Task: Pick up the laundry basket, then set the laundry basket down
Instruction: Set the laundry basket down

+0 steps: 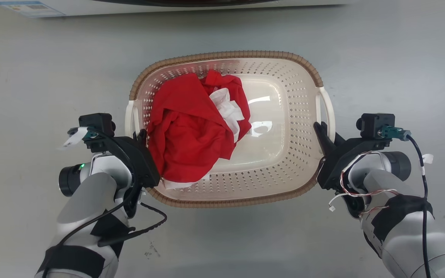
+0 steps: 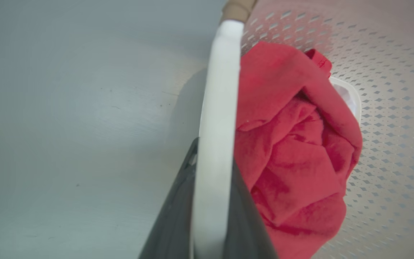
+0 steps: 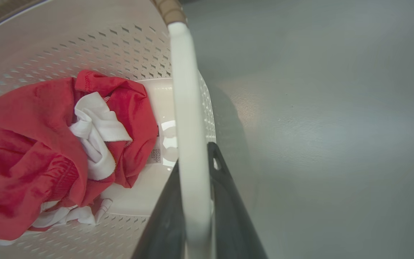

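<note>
well, the grey floor (image 1: 33, 58) spreads all around the laundry basket (image 1: 296, 116), and a white appliance edge (image 1: 207, 7) runs well beyond the basket's far rim. the basket lies between the two arms, long side across; i cannot tell whether its bottom touches the floor or hangs just above it. inside the basket, a heap of red clothes (image 1: 184, 131) with a white cloth (image 1: 228, 108) tucked into it crowds the left end, leaving the right end bare. the left gripper (image 1: 140, 139) is clamped on the basket's left handle (image 2: 217, 108), one dark finger (image 2: 171, 223) on the outer face and the other on the inner face beside the clothes. the right gripper (image 1: 321, 133) is clamped the same way on the basket's right handle (image 3: 189, 126), with its fingers (image 3: 228, 208) hugging both faces

to do this step well, i judge that both arms should rise and sink together so the rim keeps level, since the load sits toward the left end and that side will likely pull harder. the handles look thin and smooth, so a firm squeeze and slow motion seem wise, or a handle could slide along the fingers. the set-down wants the bottom flat on the floor before either grip opens
</note>
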Robot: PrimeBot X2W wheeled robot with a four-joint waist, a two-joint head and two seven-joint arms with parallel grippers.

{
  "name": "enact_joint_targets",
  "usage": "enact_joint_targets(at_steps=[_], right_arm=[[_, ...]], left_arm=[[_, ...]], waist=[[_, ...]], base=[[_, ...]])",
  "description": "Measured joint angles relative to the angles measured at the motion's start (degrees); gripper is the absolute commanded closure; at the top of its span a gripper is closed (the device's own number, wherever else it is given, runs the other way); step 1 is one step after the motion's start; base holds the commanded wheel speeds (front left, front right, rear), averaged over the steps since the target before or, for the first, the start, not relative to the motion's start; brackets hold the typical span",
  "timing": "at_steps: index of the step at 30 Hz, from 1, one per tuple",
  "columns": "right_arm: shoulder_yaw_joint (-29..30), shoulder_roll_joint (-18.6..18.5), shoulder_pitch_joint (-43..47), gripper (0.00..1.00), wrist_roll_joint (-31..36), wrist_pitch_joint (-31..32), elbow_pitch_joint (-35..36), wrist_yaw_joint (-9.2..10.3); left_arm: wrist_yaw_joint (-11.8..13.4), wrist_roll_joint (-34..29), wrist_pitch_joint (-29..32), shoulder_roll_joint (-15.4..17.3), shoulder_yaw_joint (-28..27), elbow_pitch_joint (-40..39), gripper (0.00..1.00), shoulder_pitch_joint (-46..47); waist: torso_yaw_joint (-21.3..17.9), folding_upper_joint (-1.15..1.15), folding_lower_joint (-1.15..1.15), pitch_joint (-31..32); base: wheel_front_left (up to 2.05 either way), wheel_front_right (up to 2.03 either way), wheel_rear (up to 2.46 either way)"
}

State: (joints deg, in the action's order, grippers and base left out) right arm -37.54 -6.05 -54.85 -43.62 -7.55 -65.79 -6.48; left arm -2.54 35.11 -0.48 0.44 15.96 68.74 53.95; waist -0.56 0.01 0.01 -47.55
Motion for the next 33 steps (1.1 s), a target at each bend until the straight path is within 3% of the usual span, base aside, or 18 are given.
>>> enact_joint_targets(at_steps=[10,28,29,30,31,32,33], right_arm=[[-0.18,-0.05,-2.19,1.00,0.81,-1.69,-1.20,0.00],[-0.49,0.03,-3.14,1.00,0.87,-3.12,-2.72,-0.16],[-0.52,0.07,-3.26,0.56,0.87,-3.12,-2.72,-0.18],[-0.63,0.07,-3.32,0.00,0.87,-3.16,-2.71,-0.20],[-0.70,0.04,-3.34,0.00,0.87,-3.20,-2.68,-0.36],[-0.67,-0.01,-3.34,0.00,0.83,-3.20,-2.74,-0.35],[-0.74,-0.22,-3.34,0.00,0.79,-3.19,-2.83,-0.35]], left_arm=[[0.01,-0.24,-1.70,-0.10,0.22,0.81,1.00,2.27],[-0.55,-0.24,-2.65,-0.44,0.57,2.33,1.00,3.20],[-0.65,-0.23,-2.66,-0.43,0.56,2.40,1.00,3.24],[-0.99,-0.22,-2.64,-0.38,0.55,2.50,0.86,3.29],[-0.99,-0.21,-2.64,-0.29,0.55,2.61,0.55,3.33],[-1.00,-0.20,-2.63,-0.07,0.55,2.71,0.00,3.38],[-1.03,-0.20,-2.63,0.43,0.55,2.86,0.00,3.42]], waist=[[0.47,-0.01,0.00,-3.23],[0.85,-0.02,-0.02,-3.70],[0.88,-0.02,-0.01,-3.69],[0.90,-0.02,-0.01,-3.68],[0.92,-0.01,-0.01,-3.67],[0.94,-0.01,-0.01,-3.65],[0.95,-0.01,0.00,-3.62]], base=[[0.00,0.00,0.00],[0.00,0.00,0.00],[0.00,0.00,0.00],[0.00,0.00,0.00],[0.00,0.00,0.00],[0.00,0.00,0.00],[0.00,0.00,0.00]])
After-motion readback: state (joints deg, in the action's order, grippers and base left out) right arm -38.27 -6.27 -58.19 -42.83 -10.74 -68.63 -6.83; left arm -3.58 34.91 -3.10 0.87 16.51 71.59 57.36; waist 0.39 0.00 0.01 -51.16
